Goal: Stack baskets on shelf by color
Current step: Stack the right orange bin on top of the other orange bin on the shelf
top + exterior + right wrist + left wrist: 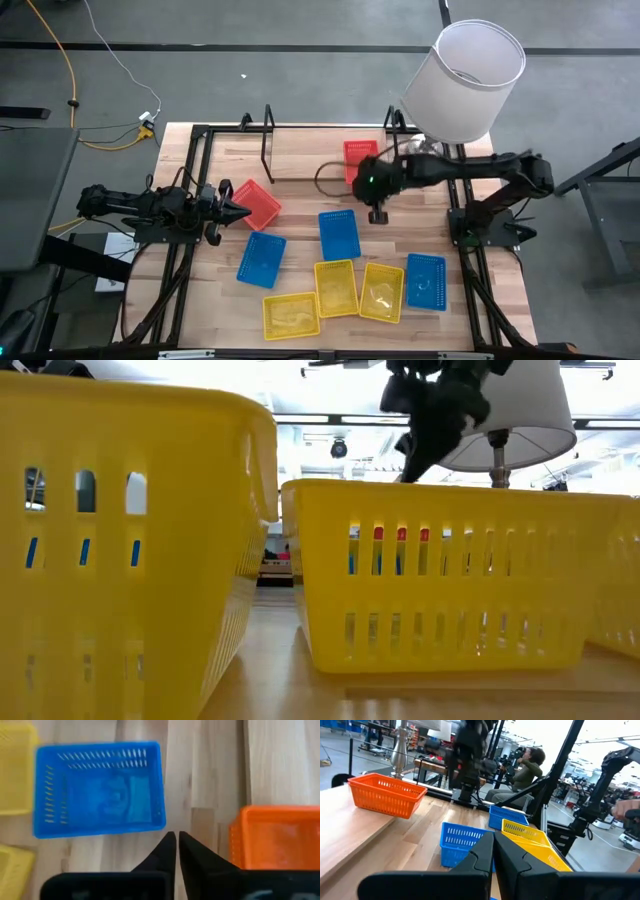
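Two red baskets show: one [257,203] lies on the table at the left, one [360,158] stands on the shelf [300,165] and shows in both wrist views [385,795] [275,837]. Three blue baskets [339,234] [262,258] [426,280] and three yellow ones [337,287] [290,314] [382,292] lie on the tabletop. My right gripper [378,213] [176,840] is shut and points down over bare wood, between the middle blue basket [100,790] and the shelf's red basket. My left gripper [240,210] [492,845] is shut and level, its tips at the left red basket's edge. My left gripper's shut tips overlap the left edge of the red basket [248,205] in the high view. Its own wrist view does not show that basket, so I cannot tell whether they touch it.
A lamp with a white shade [470,75] stands at the table's far right corner, to the right of the shelf. The shelf's black end loops [268,130] rise at the far side. Two yellow baskets [450,575] [120,540] fill the low view. A person [525,770] sits beyond the table.
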Robot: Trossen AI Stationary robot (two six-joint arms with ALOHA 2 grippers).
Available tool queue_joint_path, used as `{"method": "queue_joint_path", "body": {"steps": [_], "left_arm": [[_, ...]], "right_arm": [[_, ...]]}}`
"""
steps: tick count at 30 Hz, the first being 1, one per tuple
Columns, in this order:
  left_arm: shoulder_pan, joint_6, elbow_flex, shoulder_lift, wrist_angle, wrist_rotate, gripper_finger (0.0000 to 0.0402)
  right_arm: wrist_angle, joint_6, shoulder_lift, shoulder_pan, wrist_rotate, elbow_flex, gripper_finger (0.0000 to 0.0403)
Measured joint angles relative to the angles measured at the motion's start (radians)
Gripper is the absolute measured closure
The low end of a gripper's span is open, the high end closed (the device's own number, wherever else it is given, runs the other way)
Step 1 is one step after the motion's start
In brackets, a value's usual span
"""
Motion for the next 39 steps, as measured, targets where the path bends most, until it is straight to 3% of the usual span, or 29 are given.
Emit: {"method": "queue_joint_path", "body": {"steps": [4, 7, 19, 25, 39], "left_arm": [[0.0, 0.0, 0.0, 0.0, 0.001, -0.002, 0.0398], [0.0, 0.0, 0.0, 0.0, 0.001, -0.002, 0.0398], [0.0, 0.0, 0.0, 0.0, 0.001, -0.002, 0.0398], [0.0, 0.0, 0.0, 0.0, 0.001, -0.002, 0.0398], [0.0, 0.0, 0.0, 0.0, 0.001, -0.002, 0.0398]], "right_arm": [[0.023, 0.04, 0.033, 0.032, 0.166, -0.045, 0.0395], [0.045, 0.048, 0.056, 0.028, 0.224, -0.069, 0.0399], [0.205, 0.045, 0.129, -0.022, 0.262, -0.09, 0.0402], [0.212, 0.068, 0.13, -0.025, 0.351, -0.09, 0.0403], [0.232, 0.069, 0.13, -0.054, 0.412, -0.09, 0.0403]]}}
